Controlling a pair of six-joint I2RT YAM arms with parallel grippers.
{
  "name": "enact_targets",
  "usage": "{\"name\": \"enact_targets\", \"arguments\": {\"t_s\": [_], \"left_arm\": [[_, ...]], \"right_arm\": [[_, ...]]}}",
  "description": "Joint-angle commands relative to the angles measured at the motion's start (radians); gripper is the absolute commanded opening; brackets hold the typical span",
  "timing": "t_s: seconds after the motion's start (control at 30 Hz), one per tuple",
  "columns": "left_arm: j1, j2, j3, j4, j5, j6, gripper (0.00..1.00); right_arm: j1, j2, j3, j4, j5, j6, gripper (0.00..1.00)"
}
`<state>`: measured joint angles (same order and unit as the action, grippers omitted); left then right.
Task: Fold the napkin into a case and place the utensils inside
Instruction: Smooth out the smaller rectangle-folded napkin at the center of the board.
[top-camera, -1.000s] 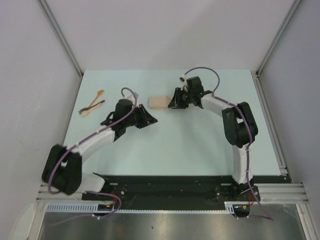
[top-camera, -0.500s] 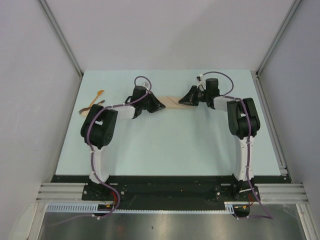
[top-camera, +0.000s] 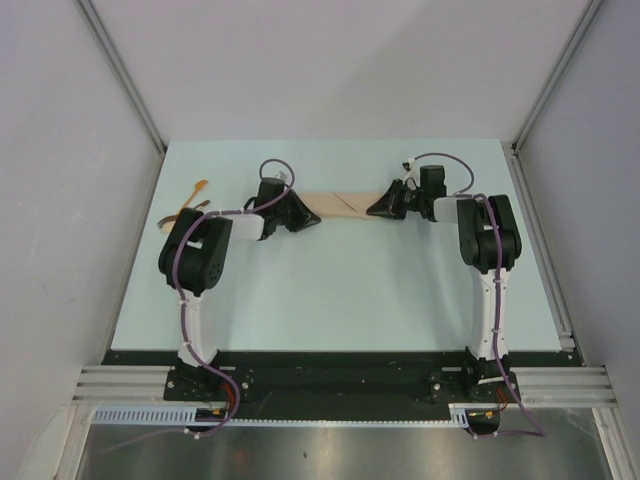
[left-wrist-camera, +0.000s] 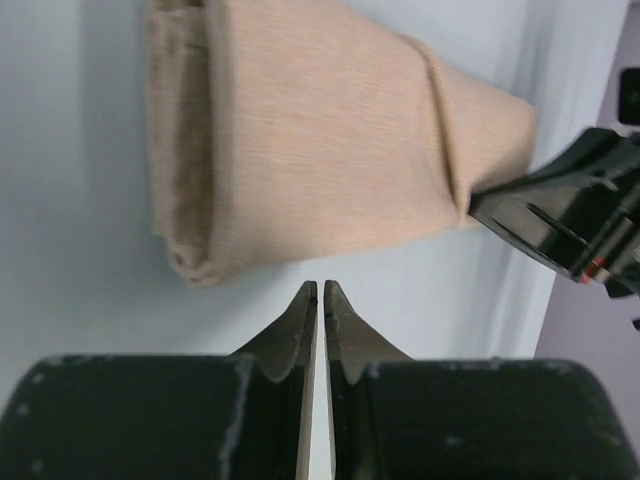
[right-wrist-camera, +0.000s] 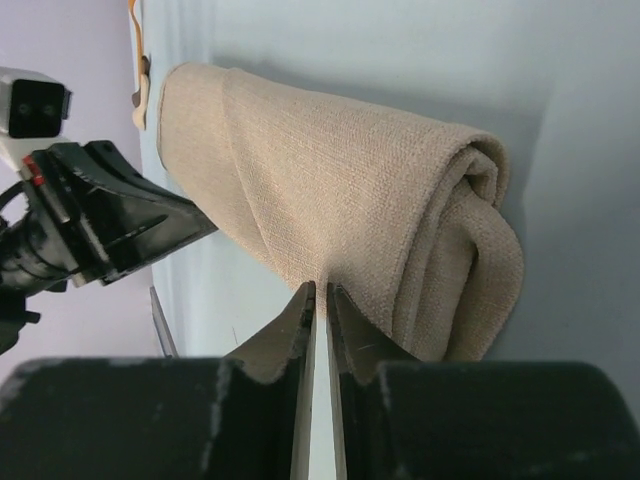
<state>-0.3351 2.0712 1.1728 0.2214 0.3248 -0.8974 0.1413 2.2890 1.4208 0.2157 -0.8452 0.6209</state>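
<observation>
Napkin lies on the pale counter toward its far side, folded into a narrow beige band running left to right, between the two arms. Left wrist view: left tool has its fingers drawn together to a hairline slit, with nothing seen between them. The tips sit just short of the napkin's near edge, and a strip of bare counter shows between tips and cloth. The cloth's left end shows stacked fold layers. Right wrist view: right tool is closed down on the napkin's near edge. Creases in the cloth run in to the fingertips, so a thin pinch of fabric is held there. The right end of the band is rolled over on itself in a loose bulge. Each wrist view shows the opposite tool at the far end of the cloth. The utensils are well off to the left near the counter's edge: light orange spoon and darker utensil, lying close together beyond the left arm's elbow, apart from the napkin.
</observation>
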Motion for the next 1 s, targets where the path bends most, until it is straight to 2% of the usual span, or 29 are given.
{"name": "enact_targets", "arguments": {"t_s": [0.0, 0.23, 0.5, 0.6, 0.7, 0.77, 0.83, 0.97], "left_arm": [[-0.012, -0.115, 0.044, 0.029, 0.057, 0.035, 0.11], [0.03, -0.034, 0.172, -0.068, -0.006, -0.012, 0.11], [0.051, 0.087, 0.228, -0.214, -0.026, -0.064, 0.09], [0.051, 0.112, 0.249, -0.293, -0.039, -0.043, 0.09], [0.053, 0.113, 0.301, -0.372, -0.069, 0.017, 0.09], [0.056, 0.066, 0.314, -0.364, -0.061, 0.063, 0.14], [0.057, 0.02, 0.335, -0.376, -0.061, 0.106, 0.23], [0.067, -0.132, 0.392, -0.582, -0.167, 0.273, 0.39]], "right_arm": [[0.009, -0.031, 0.043, -0.047, 0.0, -0.036, 0.13], [0.007, -0.082, 0.058, -0.042, -0.015, -0.012, 0.15], [0.001, -0.12, 0.023, -0.009, -0.022, 0.019, 0.15], [0.003, -0.151, 0.01, -0.048, 0.015, -0.012, 0.15], [0.023, -0.189, 0.023, -0.123, 0.055, -0.046, 0.19], [0.035, -0.227, 0.033, -0.189, 0.078, -0.072, 0.24], [0.058, -0.266, 0.033, -0.248, 0.133, -0.102, 0.31], [0.101, -0.371, 0.017, -0.427, 0.283, -0.164, 0.44]]}}
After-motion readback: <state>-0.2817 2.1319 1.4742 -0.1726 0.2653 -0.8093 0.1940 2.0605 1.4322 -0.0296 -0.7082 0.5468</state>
